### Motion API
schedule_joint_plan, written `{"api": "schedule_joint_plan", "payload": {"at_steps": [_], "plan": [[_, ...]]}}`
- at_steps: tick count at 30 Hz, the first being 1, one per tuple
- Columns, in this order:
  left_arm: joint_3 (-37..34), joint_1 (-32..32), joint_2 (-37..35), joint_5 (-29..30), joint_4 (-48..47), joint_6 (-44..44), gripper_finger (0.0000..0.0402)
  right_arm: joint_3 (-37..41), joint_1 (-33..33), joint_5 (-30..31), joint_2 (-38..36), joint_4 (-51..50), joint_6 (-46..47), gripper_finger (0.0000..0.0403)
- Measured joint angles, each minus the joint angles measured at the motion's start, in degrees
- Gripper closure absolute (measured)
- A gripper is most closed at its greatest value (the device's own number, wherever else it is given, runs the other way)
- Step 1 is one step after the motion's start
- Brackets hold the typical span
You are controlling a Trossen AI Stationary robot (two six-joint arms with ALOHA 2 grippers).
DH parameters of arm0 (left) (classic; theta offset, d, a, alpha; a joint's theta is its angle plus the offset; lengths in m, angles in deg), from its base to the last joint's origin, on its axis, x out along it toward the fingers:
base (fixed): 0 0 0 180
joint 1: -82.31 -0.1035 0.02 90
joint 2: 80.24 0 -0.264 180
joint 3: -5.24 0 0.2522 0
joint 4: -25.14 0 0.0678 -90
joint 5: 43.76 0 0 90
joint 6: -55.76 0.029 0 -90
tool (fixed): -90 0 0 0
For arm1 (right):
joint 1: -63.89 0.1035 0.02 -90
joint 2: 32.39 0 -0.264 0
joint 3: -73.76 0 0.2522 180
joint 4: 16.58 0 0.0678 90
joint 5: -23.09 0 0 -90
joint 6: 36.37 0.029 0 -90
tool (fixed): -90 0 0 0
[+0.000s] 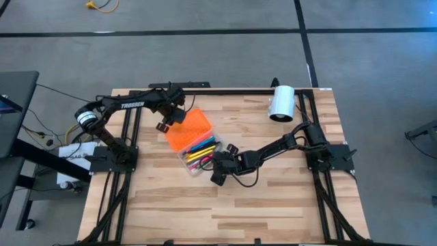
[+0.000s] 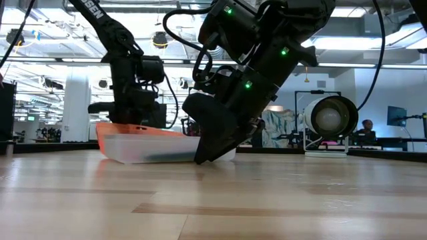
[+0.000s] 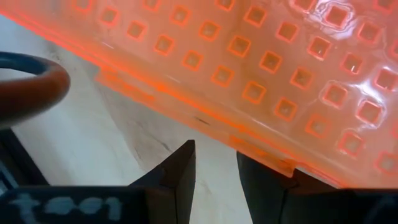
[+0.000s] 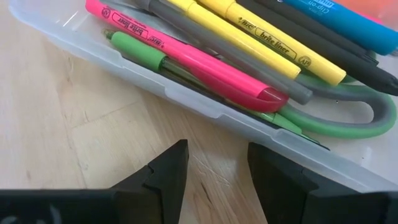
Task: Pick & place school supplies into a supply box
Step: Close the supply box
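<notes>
The pencil case point(image 1: 194, 145) lies near the middle of the worktop point(image 1: 273, 205), its clear base filled with pens, highlighters and the green-handled scissors point(image 4: 336, 124), its orange lid point(image 1: 188, 128) swung open toward the left arm.

Hand state:
- The left hand point(image 1: 166, 123) is at the far edge of the lid. Its fingers point(image 3: 177, 180) stand partly apart with the lid's rim just past their tips; no grip on the rim is visible.
- The right hand point(image 4: 217, 168) is low over the worktop just beside the base's near wall, fingers parted, holding nothing.

Risks, as judged from this position:
- Closing the lid while the pink highlighter point(image 4: 186, 56) and the scissor handle sit high in the base could leave the lid resting on them instead of latching.
- Pushing on the lid without bracing the base could slide the light case across the worktop.
- The right hand sits close to the base wall; a careless move could nudge the case and spill its contents.

Legible writing:
- Pink highlighter and yellow highlighter point(image 4: 280, 40): "BIC brite liner".
- Left arm point(image 1: 133, 105): "TROSSEN".
- The print on the blue pen point(image 4: 348, 22) is too cropped to read with confidence.
</notes>
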Motion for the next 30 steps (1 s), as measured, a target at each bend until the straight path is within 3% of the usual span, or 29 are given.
{"api": "schedule_joint_plan", "payload": {"at_steps": [21,30], "plan": [[0.00,0.81,-0.20,-2.88,-5.96,-0.92,0.0292,0.07,-1.50,1.10,0.02,1.39,3.50,0.0235],[0.00,0.90,-5.59,-3.05,-6.68,-1.16,0.0292,0.02,-1.82,1.22,0.02,0.74,0.12,0.0235]]}}
